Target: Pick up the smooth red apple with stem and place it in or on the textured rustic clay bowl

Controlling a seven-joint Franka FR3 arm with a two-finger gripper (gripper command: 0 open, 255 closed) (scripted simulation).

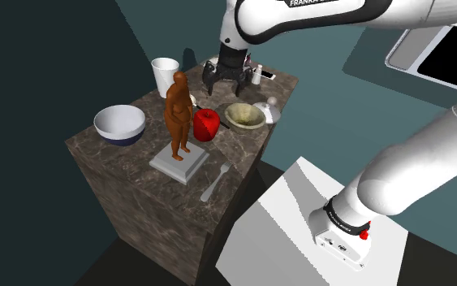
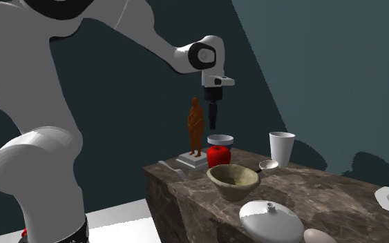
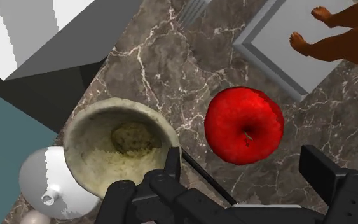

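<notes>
Dark marbled bench (image 1: 125, 166) carries the apple (image 3: 244, 125) upright, stem up, between the bowl (image 3: 117, 147) and the plinth (image 3: 279, 48). Jaws hang above it, spread wide and empty: the approach is in hand, and next comes a straight descent to straddle the apple. Room is tight, with the statue (image 1: 178, 110) close on one side and the bowl rim on the other; bench edges lie well off.

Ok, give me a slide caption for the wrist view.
Open gripper hovers over the red apple, which sits on the marble counter beside the rough beige bowl.
</notes>
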